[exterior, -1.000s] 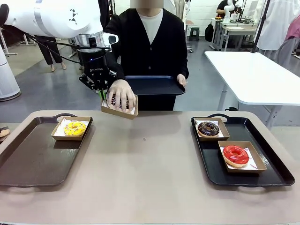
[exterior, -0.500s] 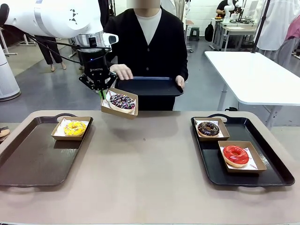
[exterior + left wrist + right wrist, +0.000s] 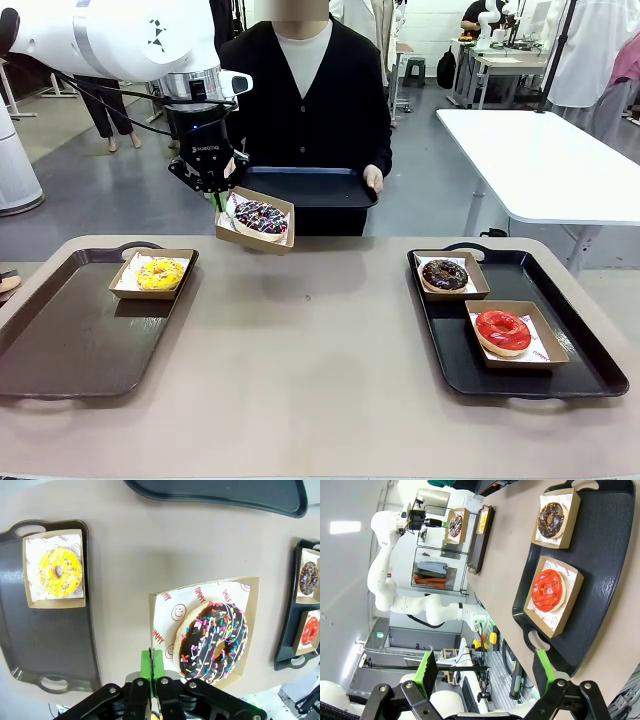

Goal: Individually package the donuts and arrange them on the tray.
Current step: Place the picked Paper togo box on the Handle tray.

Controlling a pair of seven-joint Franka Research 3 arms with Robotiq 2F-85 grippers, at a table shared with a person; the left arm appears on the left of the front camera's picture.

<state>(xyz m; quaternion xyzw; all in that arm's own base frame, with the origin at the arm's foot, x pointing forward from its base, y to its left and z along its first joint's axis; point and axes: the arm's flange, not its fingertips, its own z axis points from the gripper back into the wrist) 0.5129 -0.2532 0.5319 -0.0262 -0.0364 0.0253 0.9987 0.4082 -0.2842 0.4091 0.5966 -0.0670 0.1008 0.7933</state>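
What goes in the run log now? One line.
left tool: shut on sprinkled donut's box, held above table | right tool: open | person: holding dark tray

Bare tabletop (image 3: pixel 310 340) between the two trays (image 3: pixel 70 340) (image 3: pixel 590 370); person's tray (image 3: pixel 310 187) over far edge

Dark rectangular serving tray (image 3: pixel 220 495) held by the person: far side cut off by the top edge, left wrist view. Glossy red ring donut (image 3: pixel 311 630): clipped at right edge. Paper-liner print (image 3: pixel 200 596): partly legible.
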